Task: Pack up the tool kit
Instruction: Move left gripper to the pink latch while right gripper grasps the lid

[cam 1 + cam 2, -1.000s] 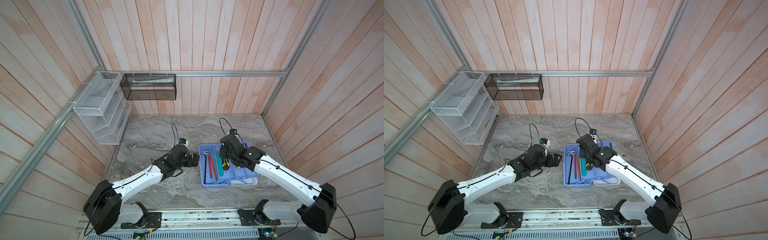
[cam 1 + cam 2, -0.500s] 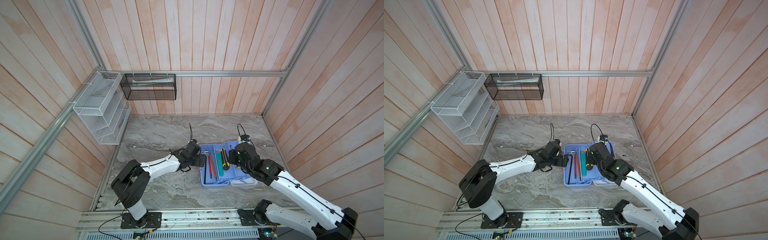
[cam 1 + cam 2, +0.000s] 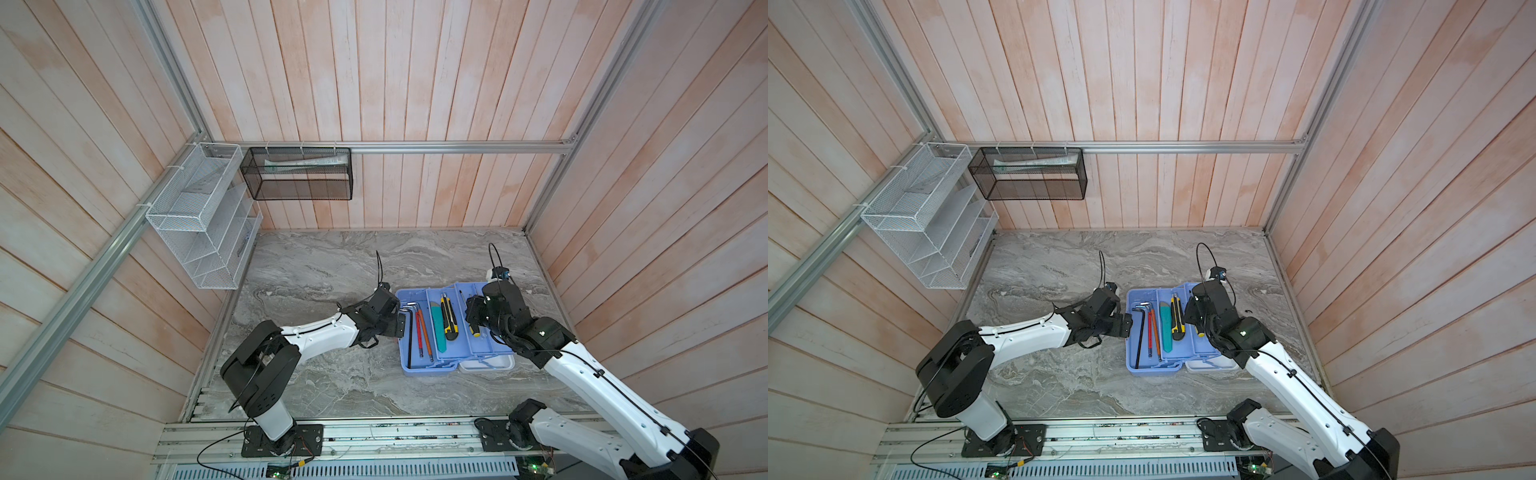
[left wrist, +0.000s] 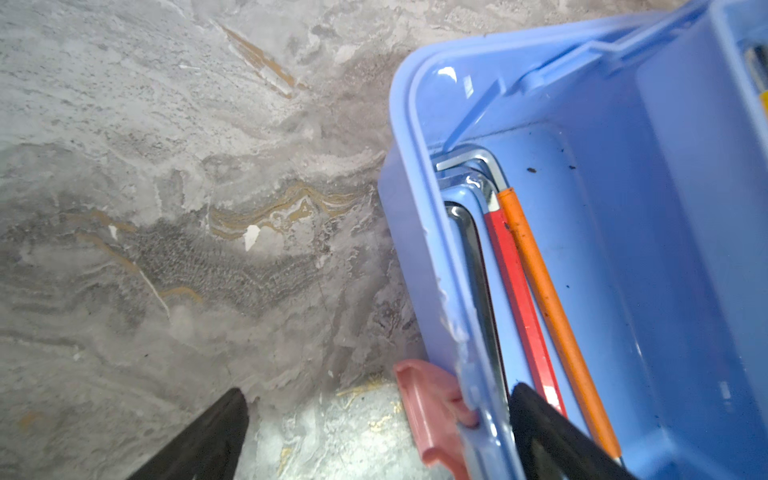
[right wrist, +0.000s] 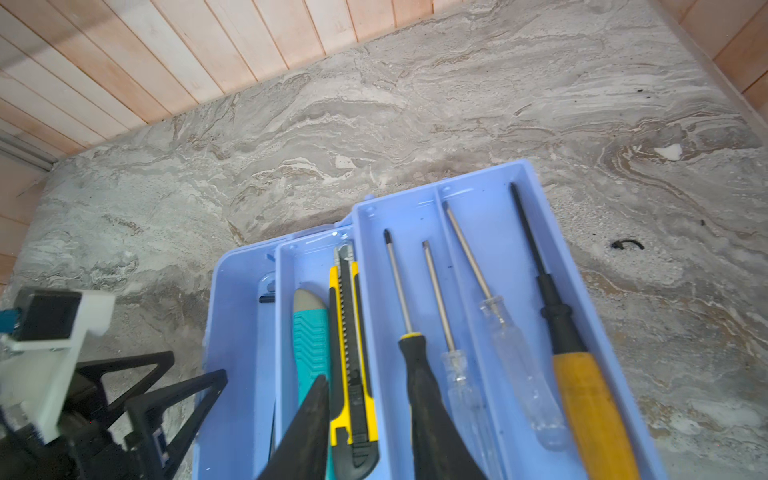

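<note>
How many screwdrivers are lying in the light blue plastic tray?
4, side by side in the light blue plastic tray: a black-handled screwdriver, two clear-handled screwdrivers, and outermost a yellow-handled screwdriver. The right gripper may hide more.

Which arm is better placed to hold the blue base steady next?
Probably left: the left gripper straddles the base wall, jaws open, while the right gripper hovers above the trays.

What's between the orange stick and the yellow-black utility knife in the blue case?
The teal-handled implement, alongside the yellow-black utility knife; both top views show it.
</note>
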You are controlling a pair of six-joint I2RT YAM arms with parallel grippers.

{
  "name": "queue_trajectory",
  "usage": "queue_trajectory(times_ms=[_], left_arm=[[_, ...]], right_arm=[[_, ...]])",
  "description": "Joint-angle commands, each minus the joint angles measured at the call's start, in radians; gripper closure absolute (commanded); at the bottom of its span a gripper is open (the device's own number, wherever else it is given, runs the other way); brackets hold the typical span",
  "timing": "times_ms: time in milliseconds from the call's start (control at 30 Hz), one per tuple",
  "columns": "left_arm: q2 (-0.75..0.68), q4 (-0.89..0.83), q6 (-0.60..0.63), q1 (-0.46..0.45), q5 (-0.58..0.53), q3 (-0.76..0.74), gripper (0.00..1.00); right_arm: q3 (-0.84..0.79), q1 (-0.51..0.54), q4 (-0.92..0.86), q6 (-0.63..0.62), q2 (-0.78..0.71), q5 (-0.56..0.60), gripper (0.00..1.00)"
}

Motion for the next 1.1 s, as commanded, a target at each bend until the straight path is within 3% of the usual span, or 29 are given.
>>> queue_trajectory(times_ms=[0, 500, 700, 867, 933, 967, 1067], left_arm=[[-0.030, -0.105, -0.002, 0.042, -0.101, -0.087, 0.01], [-0.197, -0.207, 0.050, 0.208, -0.197, -0.167, 0.07], [-0.283, -0.189, 0.077, 0.252, -0.118, -0.122, 0.07], [-0.328, -0.130, 0.068, 0.271, -0.066, -0.131, 0.07], [-0.329, -0.109, 0.063, 0.301, -0.039, -0.150, 0.13], [-0.327, -0.095, 0.059, 0.319, -0.028, -0.164, 0.22], [-0.323, -0.035, 0.051, 0.385, 0.034, -0.215, 0.68]], right_arm=[[-0.003, -0.071, 0.006, -0.056, -0.027, -0.073, 0.68], [-0.093, -0.315, 0.048, -0.137, -0.051, -0.281, 0.69], [-0.212, -0.375, 0.144, -0.111, -0.029, -0.391, 0.72], [-0.303, -0.377, 0.259, -0.070, 0.019, -0.476, 0.83], [-0.331, -0.376, 0.300, -0.070, 0.043, -0.510, 0.88], [-0.342, -0.376, 0.320, -0.071, 0.054, -0.528, 0.90], [-0.364, -0.376, 0.366, -0.074, 0.087, -0.563, 0.92]])
